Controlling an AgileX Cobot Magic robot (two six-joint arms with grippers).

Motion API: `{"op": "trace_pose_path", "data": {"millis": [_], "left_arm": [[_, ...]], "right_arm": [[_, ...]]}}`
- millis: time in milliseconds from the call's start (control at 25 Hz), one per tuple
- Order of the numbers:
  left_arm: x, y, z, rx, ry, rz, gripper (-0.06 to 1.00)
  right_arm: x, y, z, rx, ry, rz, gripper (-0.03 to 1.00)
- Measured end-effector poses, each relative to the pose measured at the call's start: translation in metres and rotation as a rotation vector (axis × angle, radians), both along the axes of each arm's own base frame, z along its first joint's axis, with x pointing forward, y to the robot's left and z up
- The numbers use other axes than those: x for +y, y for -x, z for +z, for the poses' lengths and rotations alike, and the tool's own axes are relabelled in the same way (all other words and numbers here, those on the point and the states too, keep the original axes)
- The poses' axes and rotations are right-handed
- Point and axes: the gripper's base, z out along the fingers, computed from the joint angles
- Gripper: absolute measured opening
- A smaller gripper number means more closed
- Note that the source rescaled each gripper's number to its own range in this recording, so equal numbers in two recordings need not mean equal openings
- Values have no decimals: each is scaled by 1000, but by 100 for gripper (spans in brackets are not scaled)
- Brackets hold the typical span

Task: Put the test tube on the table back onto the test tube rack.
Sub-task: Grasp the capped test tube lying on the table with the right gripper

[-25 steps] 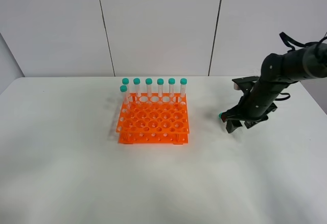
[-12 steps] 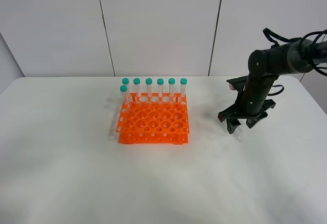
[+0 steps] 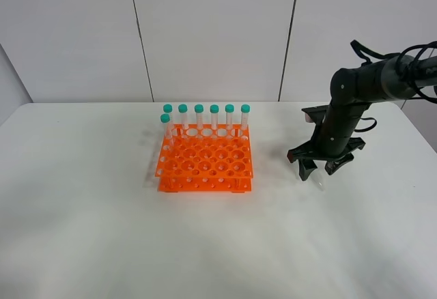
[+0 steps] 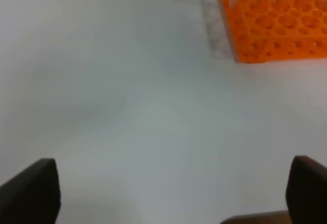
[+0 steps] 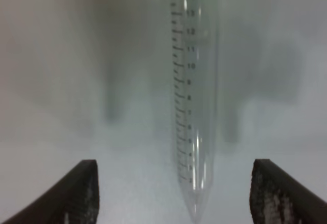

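The test tube lies on the white table, clear with printed graduations and a teal cap at one end. My right gripper hangs just above it, to the right of the rack, open, with the tube lying lengthwise between its dark fingers. In the exterior high view only the tube's clear tip shows below the gripper. The orange test tube rack stands mid-table and also shows in the left wrist view. My left gripper is open and empty over bare table.
Several teal-capped tubes stand upright along the rack's back row, with one more at its left side. A white panelled wall runs behind the table. My left arm is out of the exterior high view.
My right gripper has turned and shifted a little left, and now straddles the tube. The teal cap, visible beside the gripper a second ago, is now hidden under it. The rack has not moved.
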Motion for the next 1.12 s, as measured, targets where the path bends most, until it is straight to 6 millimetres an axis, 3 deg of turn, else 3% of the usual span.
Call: {"op": "trace_pose_path", "data": {"millis": [160, 560, 680, 880, 1120], "left_arm": [[0, 0, 0, 0, 0, 0, 100], [0, 0, 0, 0, 0, 0, 100], [0, 0, 0, 0, 0, 0, 100], [0, 0, 0, 0, 0, 0, 100], [0, 0, 0, 0, 0, 0, 100]], "right_arm": [[0, 1, -17, 47, 6, -9, 60], [0, -1, -18, 31, 9, -15, 58], [-1, 0, -18, 36, 11, -15, 46], [-1, 1, -18, 52, 13, -15, 0], [-1, 1, -18, 52, 14, -14, 1]]}}
